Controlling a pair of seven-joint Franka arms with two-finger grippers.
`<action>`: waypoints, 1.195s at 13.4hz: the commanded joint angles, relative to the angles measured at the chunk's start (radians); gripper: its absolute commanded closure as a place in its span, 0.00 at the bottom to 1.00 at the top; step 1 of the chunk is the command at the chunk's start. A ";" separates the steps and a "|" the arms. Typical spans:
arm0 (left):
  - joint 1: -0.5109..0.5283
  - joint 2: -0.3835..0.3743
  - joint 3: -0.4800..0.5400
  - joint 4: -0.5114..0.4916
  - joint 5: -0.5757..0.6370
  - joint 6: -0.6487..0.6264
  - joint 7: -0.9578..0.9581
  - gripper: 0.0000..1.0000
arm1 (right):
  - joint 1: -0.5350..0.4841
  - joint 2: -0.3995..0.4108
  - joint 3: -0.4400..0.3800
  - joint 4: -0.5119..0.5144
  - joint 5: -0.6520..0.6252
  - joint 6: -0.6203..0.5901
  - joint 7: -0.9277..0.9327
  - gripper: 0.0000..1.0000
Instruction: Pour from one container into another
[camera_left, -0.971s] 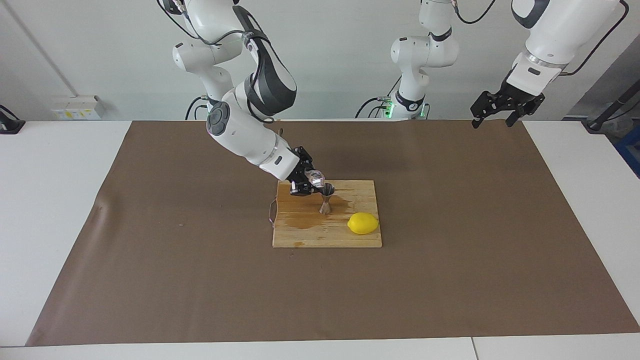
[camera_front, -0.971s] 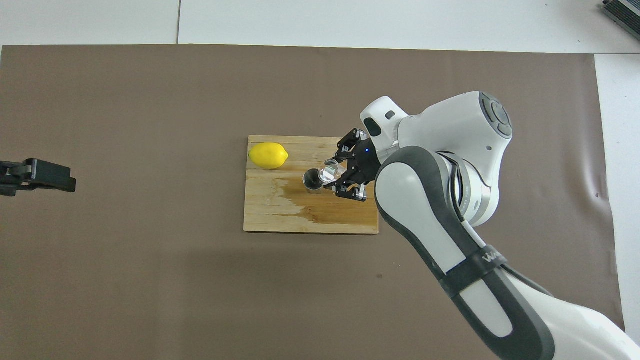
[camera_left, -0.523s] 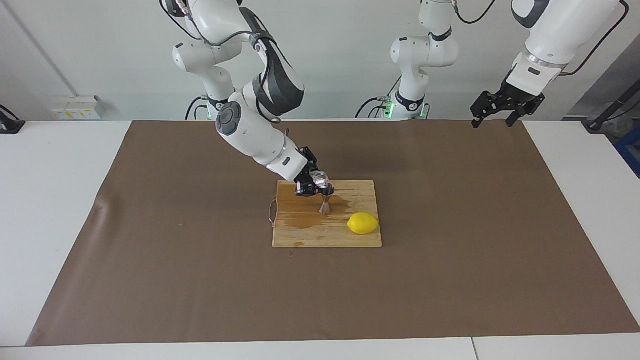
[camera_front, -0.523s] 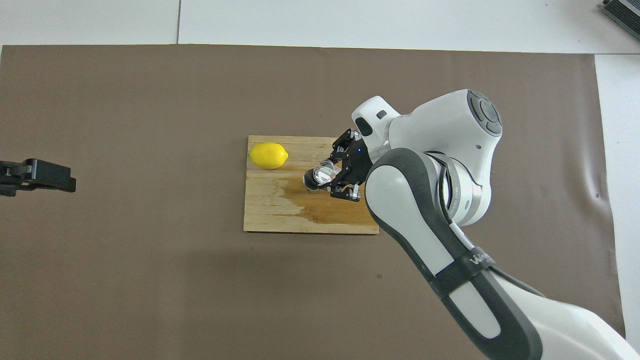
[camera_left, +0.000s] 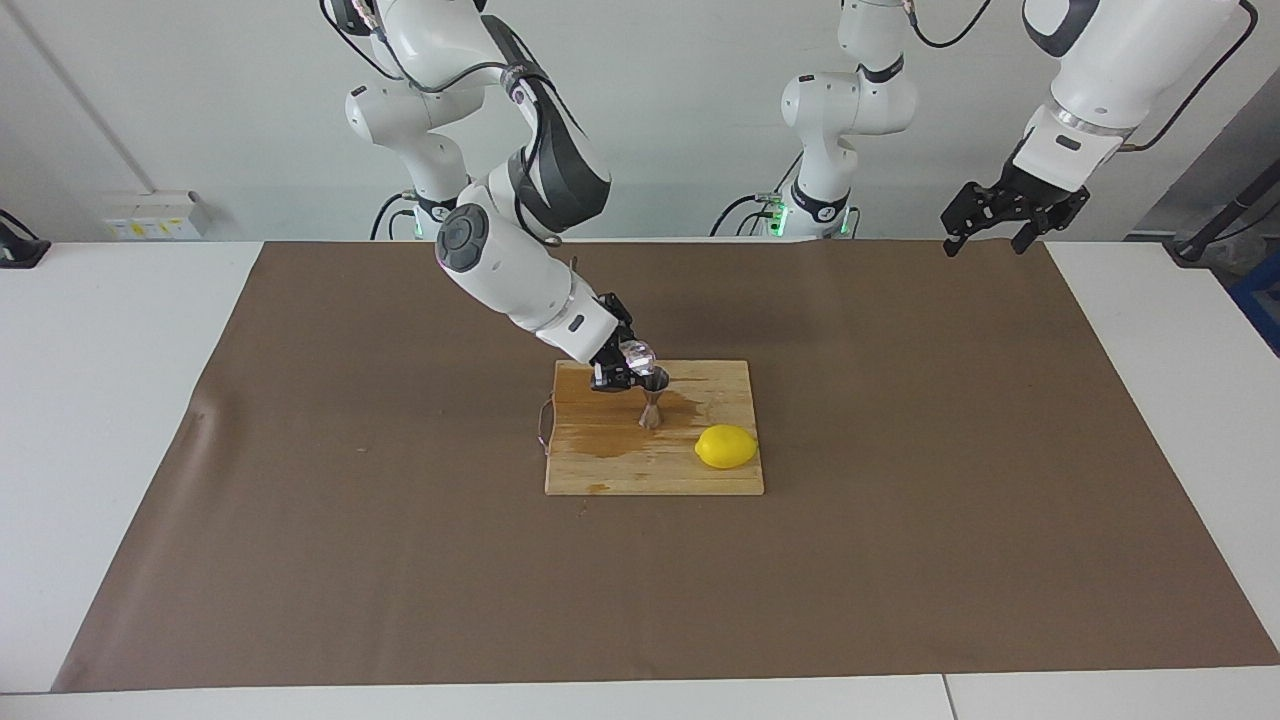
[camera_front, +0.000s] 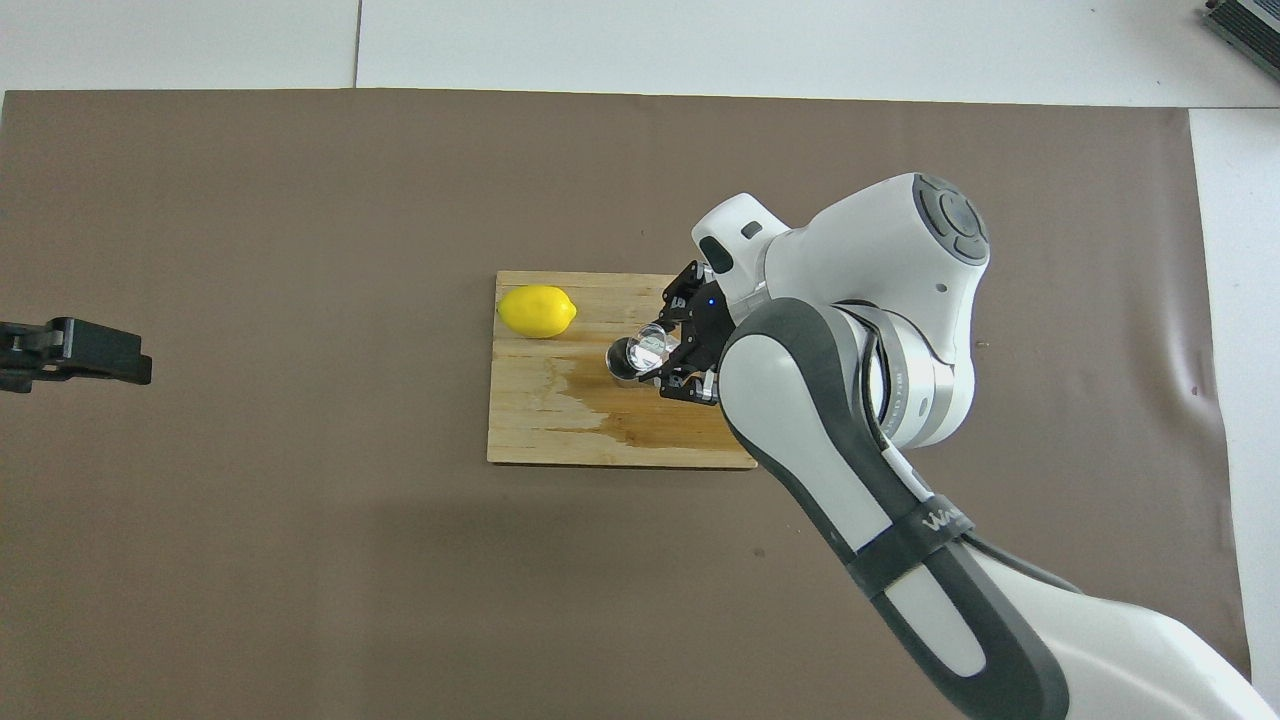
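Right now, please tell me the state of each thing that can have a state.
Glass cup: tipped over the jigger, held in the air.
Jigger: upright on the board.
Wooden board: partly wet.
Right gripper: shut on the glass cup.
Left gripper: open, waiting.

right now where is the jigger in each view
Facing view: the jigger stands near the middle of the board, nearer the robots than the lemon.
Overhead view: the jigger is at mid-board, seen from above as a dark round mouth, partly under the glass cup.
Shared landmark: the lemon.
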 joint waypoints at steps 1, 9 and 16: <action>0.001 -0.026 0.000 -0.025 0.017 -0.001 0.004 0.00 | 0.007 0.031 0.000 0.060 -0.045 -0.042 0.070 0.78; 0.001 -0.026 0.000 -0.024 0.017 -0.001 0.002 0.00 | 0.023 0.066 0.002 0.117 -0.108 -0.086 0.133 0.78; 0.001 -0.026 0.000 -0.025 0.017 -0.001 0.004 0.00 | 0.023 0.073 0.005 0.148 -0.162 -0.135 0.170 0.78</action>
